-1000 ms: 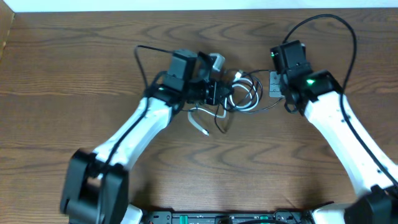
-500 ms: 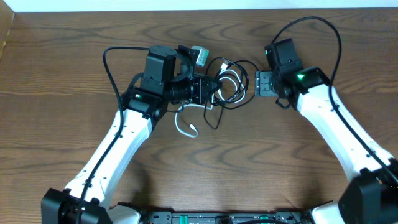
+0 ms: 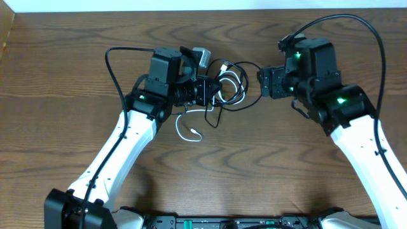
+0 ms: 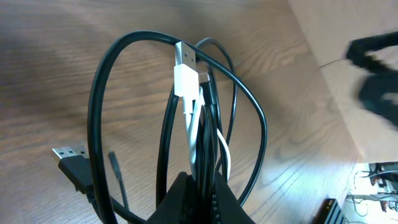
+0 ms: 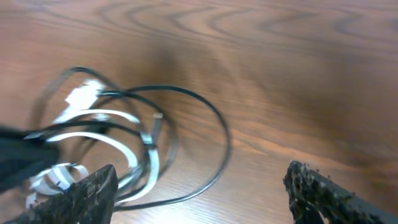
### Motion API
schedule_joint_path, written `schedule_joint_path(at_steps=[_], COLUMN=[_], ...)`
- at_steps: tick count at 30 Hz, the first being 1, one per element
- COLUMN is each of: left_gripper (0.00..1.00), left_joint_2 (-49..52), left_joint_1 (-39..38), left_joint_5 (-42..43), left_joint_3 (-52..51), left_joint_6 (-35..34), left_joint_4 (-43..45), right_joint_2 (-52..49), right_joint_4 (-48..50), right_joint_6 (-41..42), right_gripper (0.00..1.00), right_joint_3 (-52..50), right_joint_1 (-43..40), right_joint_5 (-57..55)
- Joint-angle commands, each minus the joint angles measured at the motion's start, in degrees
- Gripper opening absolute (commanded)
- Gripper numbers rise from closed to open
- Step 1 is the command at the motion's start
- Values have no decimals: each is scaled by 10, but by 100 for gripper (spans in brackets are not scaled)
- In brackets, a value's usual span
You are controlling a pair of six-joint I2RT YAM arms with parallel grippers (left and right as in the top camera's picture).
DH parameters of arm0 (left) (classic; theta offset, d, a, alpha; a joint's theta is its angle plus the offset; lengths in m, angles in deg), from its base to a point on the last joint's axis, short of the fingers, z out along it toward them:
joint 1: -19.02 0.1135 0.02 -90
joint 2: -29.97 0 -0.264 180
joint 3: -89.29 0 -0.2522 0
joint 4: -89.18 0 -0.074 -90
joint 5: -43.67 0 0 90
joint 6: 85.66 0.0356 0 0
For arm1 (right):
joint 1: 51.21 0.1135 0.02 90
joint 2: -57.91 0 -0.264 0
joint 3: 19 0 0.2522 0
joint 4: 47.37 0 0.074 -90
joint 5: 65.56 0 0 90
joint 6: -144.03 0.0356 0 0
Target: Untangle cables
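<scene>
The cables (image 3: 232, 86) form a tangle of thin black and white cords at the table's upper middle. My left gripper (image 3: 212, 93) is shut on the bundle's left side. In the left wrist view its fingers (image 4: 186, 199) pinch black and white strands together, and a white USB plug (image 4: 185, 71) and a black plug (image 4: 70, 158) stick out. A loose white cable end (image 3: 189, 132) trails below the left gripper. My right gripper (image 3: 262, 84) stands open just right of the tangle. In the right wrist view the right gripper (image 5: 202, 190) has wide jaws, and a black loop (image 5: 214, 162) hangs in the air between them, not gripped.
The brown wooden table (image 3: 286, 172) stretches all around the tangle. Thick black arm cords arc over the left arm (image 3: 114, 70) and the right arm (image 3: 375, 44). The table's far edge (image 3: 203, 9) meets a white wall.
My right gripper has opened and let go of the cables, and its arm has risen. The left arm pulled the bundle leftward, then held still.
</scene>
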Motion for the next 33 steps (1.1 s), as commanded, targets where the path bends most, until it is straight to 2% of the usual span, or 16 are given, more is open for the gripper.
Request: schedule_joint_path(at_steps=[1,8,18,20,22,23,33], left_gripper=[8,7,8,8,7,8,7], left_joint_2=[4,4,4,4,4,4,3], left_joint_1=[1,1,1,1,1,1,3], left_joint_5=[0,15,17,19,24,24,26], left_joint_3=[-2,-2,-2,-2,-2,-2,-2], left_joint_6=[14,14,14,13,11,9,-5], left_joint_4=[3,3,5,7,9,10,20], right_joint_2=[-8,-70,-107,-107,-107,-107,-128], right_joint_4=[5,9,28,32,24,20,-3], right_joint_6=[-11,6,14,17,21,21,50], right_gripper=[81,75,73,52,15,1,1], right_joint_3=[1,1,1,1,0,-1,-38], right_joint_1=[8,20,48,54,54,54,52], right_joint_5=[67,65,71,50,7,-6,-135])
